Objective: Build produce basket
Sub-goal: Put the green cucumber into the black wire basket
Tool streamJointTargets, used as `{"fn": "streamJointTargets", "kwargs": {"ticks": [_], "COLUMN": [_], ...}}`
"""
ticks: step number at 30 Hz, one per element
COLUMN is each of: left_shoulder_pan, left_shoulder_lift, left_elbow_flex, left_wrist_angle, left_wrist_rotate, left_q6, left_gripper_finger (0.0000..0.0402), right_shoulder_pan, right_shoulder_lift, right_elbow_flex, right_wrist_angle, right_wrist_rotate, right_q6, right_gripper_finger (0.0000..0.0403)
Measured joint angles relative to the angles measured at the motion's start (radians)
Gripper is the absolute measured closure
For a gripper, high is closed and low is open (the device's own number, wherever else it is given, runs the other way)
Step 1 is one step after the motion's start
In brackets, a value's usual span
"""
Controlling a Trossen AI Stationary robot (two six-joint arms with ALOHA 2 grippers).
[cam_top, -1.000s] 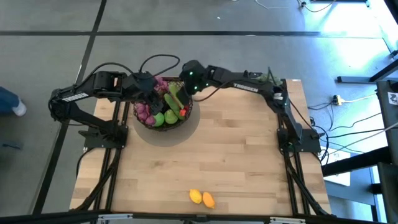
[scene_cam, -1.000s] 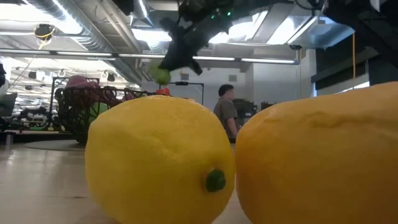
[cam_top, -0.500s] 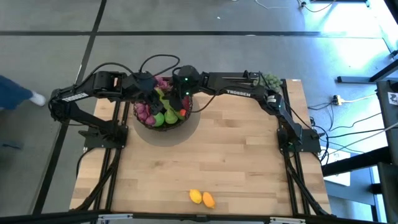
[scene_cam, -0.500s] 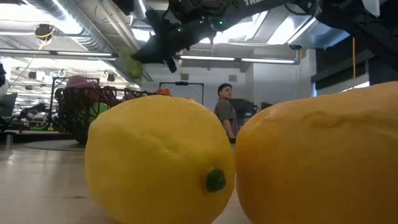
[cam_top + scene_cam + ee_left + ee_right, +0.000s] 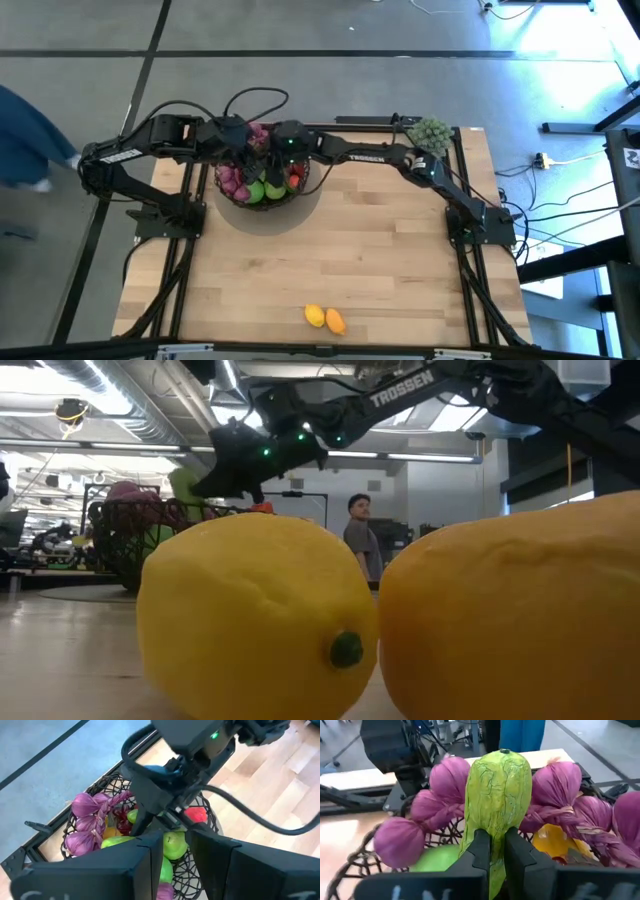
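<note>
The dark wire basket (image 5: 288,199) stands at the table's far left, holding purple onions (image 5: 445,782), green apples (image 5: 172,845) and a red piece (image 5: 196,813). My right gripper (image 5: 272,166) reaches in over it from the right, shut on a yellow-green cucumber (image 5: 497,790). In the low view the cucumber (image 5: 185,487) shows just above the basket's rim (image 5: 120,510). My left gripper (image 5: 170,852) hovers open above the basket's far left side, with nothing between its fingers. A lemon (image 5: 314,316) and an orange mango (image 5: 335,321) lie near the front edge. My right gripper pinches the cucumber near one end (image 5: 493,831) between its two fingers. The fingers come from the table's right, slanting slightly down, and lie along it. The cucumber sticks out ahead of the fingers over the onions. Whether its free end touches them, I cannot tell.
A pale-green bushy clump (image 5: 432,132) sits at the table's far right corner. A person (image 5: 360,535) stands in the room behind, and a blue trouser leg shows beyond the table's left. Bare wood lies between the basket and the two fruits in front.
My right gripper has gone down and toward the table's left, from the basket's far right rim to over its middle, rolling its wrist. The cucumber, which hung below the fingers, now points nearly level toward my left arm.
</note>
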Motion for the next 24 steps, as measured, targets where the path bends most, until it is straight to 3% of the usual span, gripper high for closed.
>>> {"fn": "streamJointTargets", "kwargs": {"ticks": [9,12,24], "left_shoulder_pan": [0.000,0.000,0.000], "left_shoulder_lift": [0.000,0.000,0.000], "left_elbow_flex": [0.000,0.000,0.000], "left_wrist_angle": [0.000,0.000,0.000], "left_wrist_rotate": [0.002,0.002,0.008], "left_q6": [-0.005,-0.005,-0.005], "left_gripper_finger": [0.0311,0.0311,0.0311], "right_shoulder_pan": [0.001,0.001,0.002], "right_shoulder_lift": [0.051,0.051,0.051], "right_elbow_flex": [0.000,0.001,0.001], "right_wrist_angle": [-0.005,0.002,-0.008], "right_wrist_rotate": [0.006,0.055,0.096], "right_q6": [-0.042,-0.035,-0.001], "right_gripper_finger": [0.0379,0.0372,0.0300]}}
